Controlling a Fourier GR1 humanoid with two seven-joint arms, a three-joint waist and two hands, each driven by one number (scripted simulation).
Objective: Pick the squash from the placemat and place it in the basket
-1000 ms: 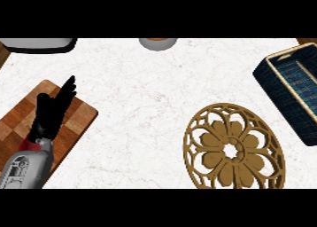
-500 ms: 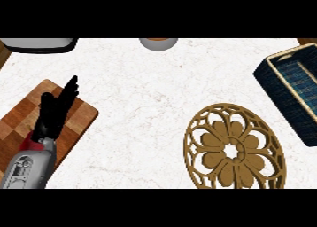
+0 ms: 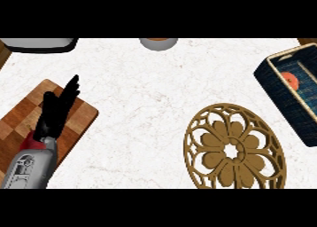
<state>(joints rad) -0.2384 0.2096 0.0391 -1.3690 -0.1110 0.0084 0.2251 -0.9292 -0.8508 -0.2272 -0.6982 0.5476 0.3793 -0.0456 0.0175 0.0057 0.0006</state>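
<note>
Squash (image 3: 290, 80) (orange, only partly visible) lies inside the dark blue basket (image 3: 282, 108) at right, well apart from the round gold placemat (image 3: 217, 142). Left hand (image 3: 56, 111) hangs over the wooden cutting board (image 3: 17, 128), fingers straight and close together, holding nothing.

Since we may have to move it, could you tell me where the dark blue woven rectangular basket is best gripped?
Probably at the dark blue woven basket's upper-left short end wall, coming from the view's left: a handle slot shows there.
</note>
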